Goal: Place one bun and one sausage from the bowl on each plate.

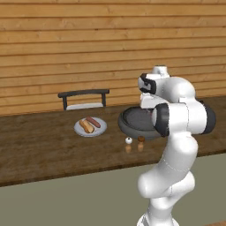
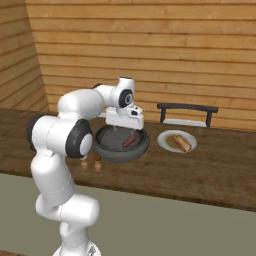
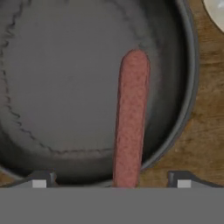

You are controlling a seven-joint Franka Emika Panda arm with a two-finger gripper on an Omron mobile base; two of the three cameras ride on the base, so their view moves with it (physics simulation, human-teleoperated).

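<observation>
The dark-grey bowl (image 2: 112,152) sits on the wooden table, and one reddish sausage (image 2: 130,140) lies in its right half. My gripper (image 2: 123,128) hangs open just above the bowl. In the hand view the sausage (image 3: 131,118) runs lengthwise between my two spread fingertips (image 3: 41,179), and nothing is gripped. The bowl's wall (image 3: 188,65) curves along the right. To the bowl's left in the left base view, a light-grey plate (image 1: 100,129) carries a bun (image 1: 86,126) and a sausage (image 1: 93,122). My arm hides part of the bowl (image 1: 132,118) there.
Two small shakers (image 1: 128,141) (image 1: 141,139) stand on the table just in front of the bowl. A dark chair (image 1: 84,99) stands behind the table against the wooden wall. The table's front edge runs close to my base.
</observation>
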